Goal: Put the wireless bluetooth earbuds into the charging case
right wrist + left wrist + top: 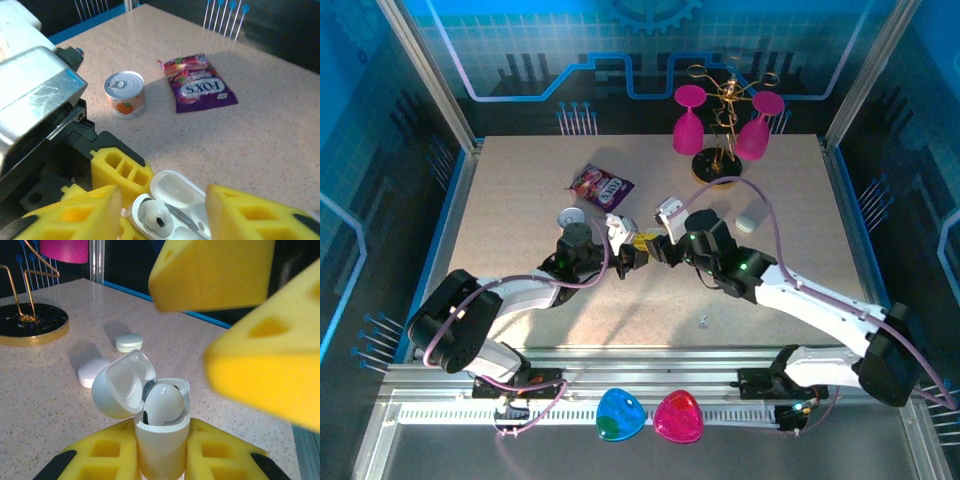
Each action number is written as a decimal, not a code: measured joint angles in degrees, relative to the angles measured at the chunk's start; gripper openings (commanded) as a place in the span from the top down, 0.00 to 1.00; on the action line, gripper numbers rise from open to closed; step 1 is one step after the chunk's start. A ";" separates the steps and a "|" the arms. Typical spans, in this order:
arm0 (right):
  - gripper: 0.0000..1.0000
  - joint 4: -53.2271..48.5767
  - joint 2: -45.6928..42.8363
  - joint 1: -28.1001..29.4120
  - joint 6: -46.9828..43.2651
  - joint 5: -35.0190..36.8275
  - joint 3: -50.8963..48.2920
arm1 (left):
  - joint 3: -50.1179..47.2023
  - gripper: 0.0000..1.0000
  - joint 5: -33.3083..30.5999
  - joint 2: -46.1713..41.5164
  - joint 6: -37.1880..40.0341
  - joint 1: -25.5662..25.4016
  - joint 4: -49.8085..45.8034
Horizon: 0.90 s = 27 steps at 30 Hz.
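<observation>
My left gripper is shut on a white charging case and holds it upright, with its lid swung open to the left. One white earbud sits in the case's left socket; the socket beside it looks empty. My right gripper hovers just above the case, open, its yellow fingers to either side and nothing between them. In the top view the two grippers meet at the table's middle. Another tiny white earbud lies on the table in front of the right arm.
A closed white case and a mint case lie beyond the held one. A small can and a purple candy bag sit at the back left. A gold rack with pink glasses stands at the back.
</observation>
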 measured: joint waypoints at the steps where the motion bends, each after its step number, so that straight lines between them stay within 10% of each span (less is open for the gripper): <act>1: 0.44 -0.02 -0.83 0.00 0.42 -0.02 0.00 | 0.00 0.82 0.26 -0.04 0.02 0.00 0.35; 10: 0.56 0.00 -6.19 -2.73 4.76 -3.85 0.00 | -0.52 0.81 2.64 -1.95 0.55 0.00 2.12; 27: 0.48 -5.81 -12.52 -19.58 16.28 -13.77 -6.45 | -3.26 0.81 7.87 -5.27 4.61 0.00 5.20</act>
